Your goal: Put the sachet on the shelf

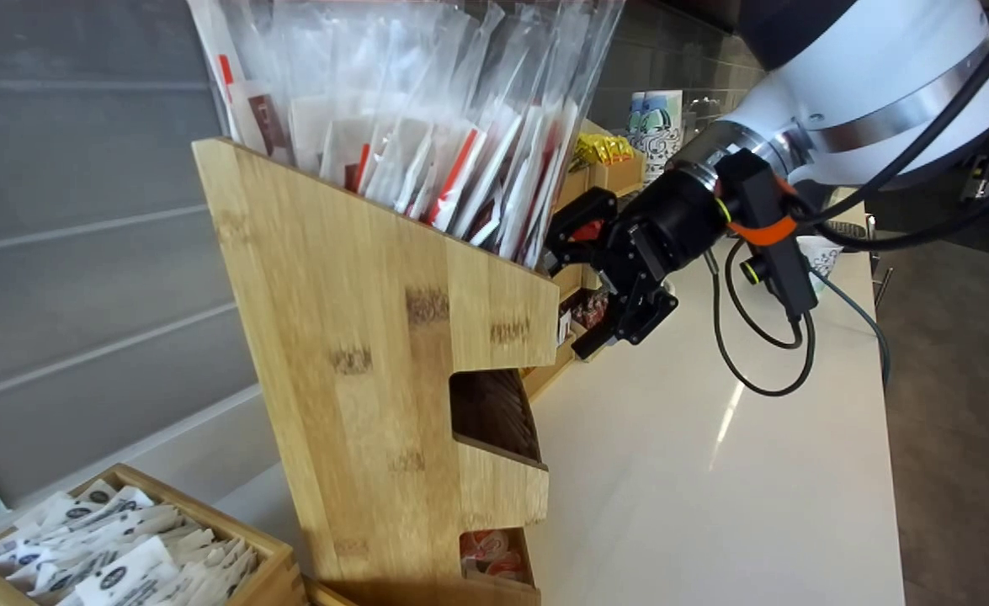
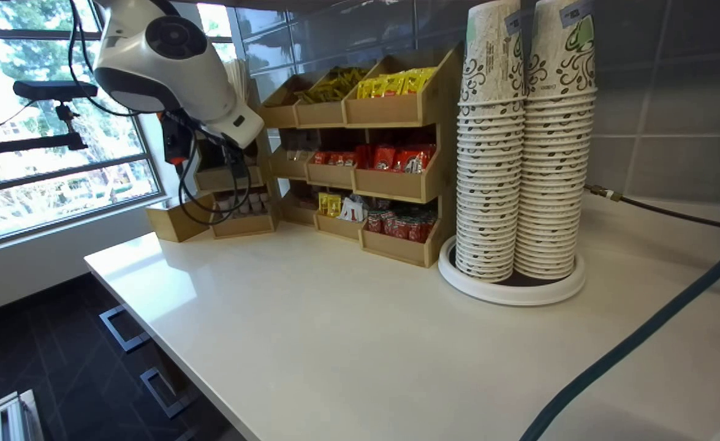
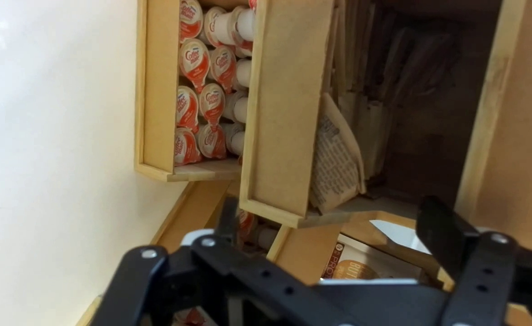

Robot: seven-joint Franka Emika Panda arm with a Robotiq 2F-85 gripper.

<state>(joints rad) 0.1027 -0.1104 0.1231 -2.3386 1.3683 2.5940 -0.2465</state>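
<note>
The brown sachet (image 3: 336, 156), a flat packet with dark print, leans in the middle compartment of the shelf, behind its front panel, in the wrist view. It is hidden in both exterior views. The bamboo shelf (image 1: 359, 362) stands tall at the near left in an exterior view; it also shows at the far end of the counter (image 2: 225, 179) and fills much of the wrist view (image 3: 284, 104). My gripper (image 1: 568, 301) is open in front of the shelf. In the wrist view its fingers stand wide apart with nothing held between them (image 3: 331, 217).
Wrapped cutlery in clear bags (image 1: 410, 160) fills the shelf's top; creamer cups (image 3: 211, 104) fill its bottom compartment. A wooden tray (image 1: 273, 572) of white packets stands beside it. Another rack (image 2: 390, 111) holds yellow and red packets. Paper cup stacks (image 2: 491, 184) stand on the counter (image 2: 310, 343).
</note>
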